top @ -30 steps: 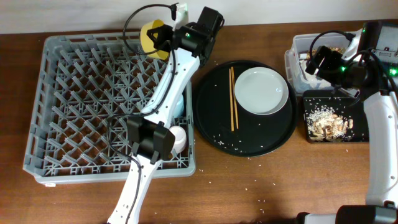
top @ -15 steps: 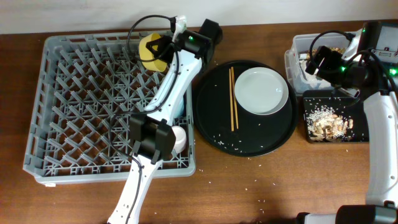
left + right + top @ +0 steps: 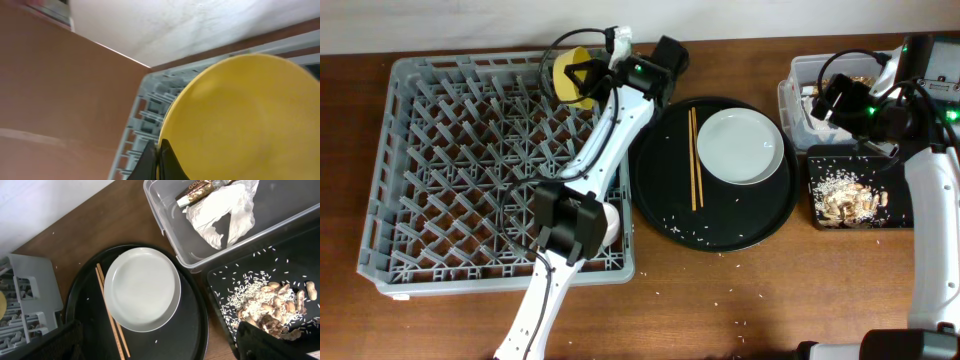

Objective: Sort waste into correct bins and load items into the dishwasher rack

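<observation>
My left gripper [image 3: 588, 75] is shut on the rim of the small yellow bowl [image 3: 568, 75] and holds it tilted over the back edge of the grey dishwasher rack [image 3: 440, 170]. In the left wrist view the fingertips [image 3: 159, 161] pinch the bowl [image 3: 240, 120]. My right gripper [image 3: 835, 100] is open and empty above the clear tub [image 3: 165, 225], which holds a napkin [image 3: 220, 210] and a golden wrapper [image 3: 200, 190]. The black rectangular tray [image 3: 220, 280] holds food scraps [image 3: 270, 305] and rice. The white plate [image 3: 740, 146] and chopsticks [image 3: 694, 160] lie on the round tray.
The round black tray [image 3: 665, 200] has rice crumbs [image 3: 685, 232] scattered on it, with a few more on the table in front. A pink-white cup [image 3: 610, 222] and a light-blue cup [image 3: 608, 170] sit in the rack's right side, partly hidden by the left arm.
My left gripper has shifted a little to the right with the yellow bowl, which now stands more on edge. The right arm has not moved.
</observation>
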Controlling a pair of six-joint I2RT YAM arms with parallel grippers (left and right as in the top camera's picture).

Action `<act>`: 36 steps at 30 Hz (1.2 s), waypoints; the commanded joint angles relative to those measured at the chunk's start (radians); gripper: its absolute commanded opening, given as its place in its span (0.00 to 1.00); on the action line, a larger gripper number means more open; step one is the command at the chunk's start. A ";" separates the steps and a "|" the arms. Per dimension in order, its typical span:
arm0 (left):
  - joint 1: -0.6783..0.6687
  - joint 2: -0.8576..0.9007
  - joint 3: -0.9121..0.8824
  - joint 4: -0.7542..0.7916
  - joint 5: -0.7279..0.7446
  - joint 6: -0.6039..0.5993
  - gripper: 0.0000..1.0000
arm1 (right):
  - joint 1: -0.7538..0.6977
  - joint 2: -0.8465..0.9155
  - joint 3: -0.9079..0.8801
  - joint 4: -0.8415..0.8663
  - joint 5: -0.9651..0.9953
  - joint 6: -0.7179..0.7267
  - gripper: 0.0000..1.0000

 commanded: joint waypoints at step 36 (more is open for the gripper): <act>-0.076 0.079 -0.014 -0.006 -0.063 0.035 0.28 | -0.004 0.002 0.001 0.000 0.016 0.008 0.99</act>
